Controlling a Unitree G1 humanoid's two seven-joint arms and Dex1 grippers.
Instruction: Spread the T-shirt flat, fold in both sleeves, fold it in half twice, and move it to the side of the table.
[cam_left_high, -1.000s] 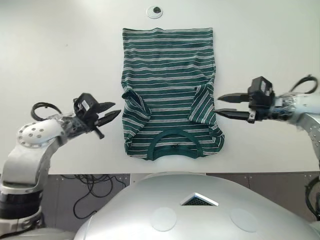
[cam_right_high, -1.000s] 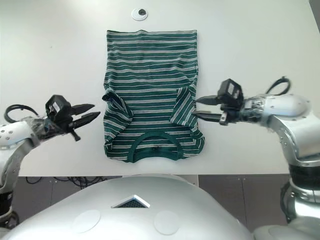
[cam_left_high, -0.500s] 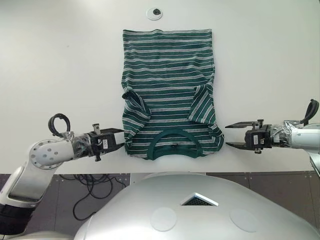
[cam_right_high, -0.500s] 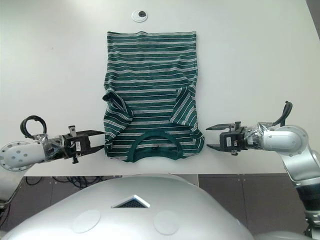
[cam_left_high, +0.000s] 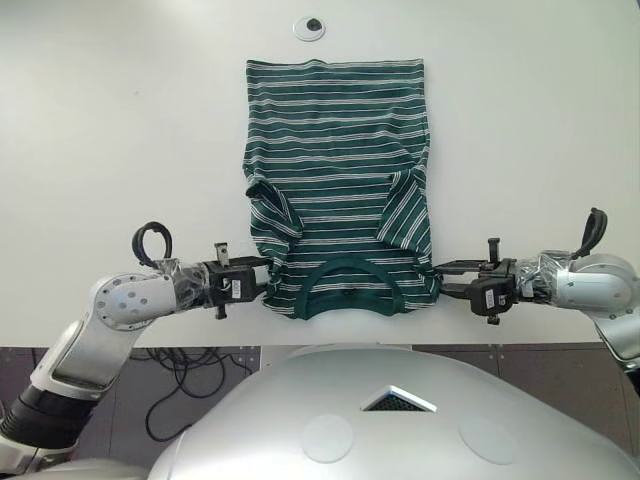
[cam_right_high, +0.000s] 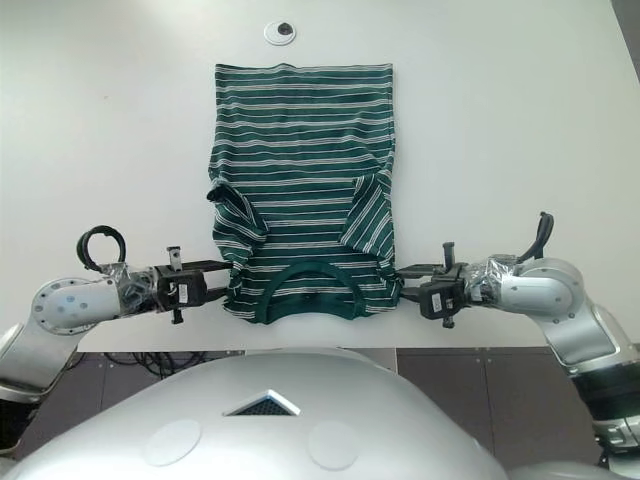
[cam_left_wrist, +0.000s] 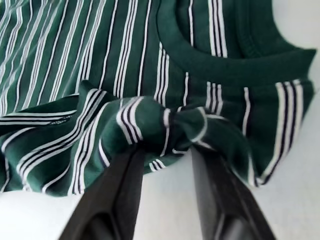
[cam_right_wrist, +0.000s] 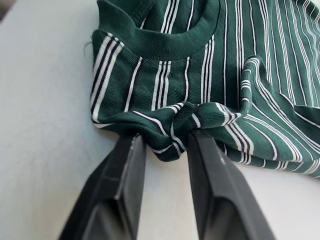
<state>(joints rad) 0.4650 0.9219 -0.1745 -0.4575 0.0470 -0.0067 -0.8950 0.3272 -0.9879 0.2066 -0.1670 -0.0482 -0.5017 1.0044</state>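
At the near edge of the white table (cam_left_high: 120, 150), we find both arms drawn in since a second ago, when they hung out beside the folded sleeves with fingers partly open. The left gripper (cam_left_high: 258, 277) now sits at one shoulder corner of the T-shirt (cam_left_high: 337, 170) and the right gripper (cam_left_high: 442, 277) at the other, either side of the collar. Each pair of fingers (cam_left_wrist: 120, 185) (cam_right_wrist: 125, 180) has narrowed and pinches a bunched fold of striped cloth, while the green garment lies flat mid-table, sleeves folded in, hem toward the far edge.
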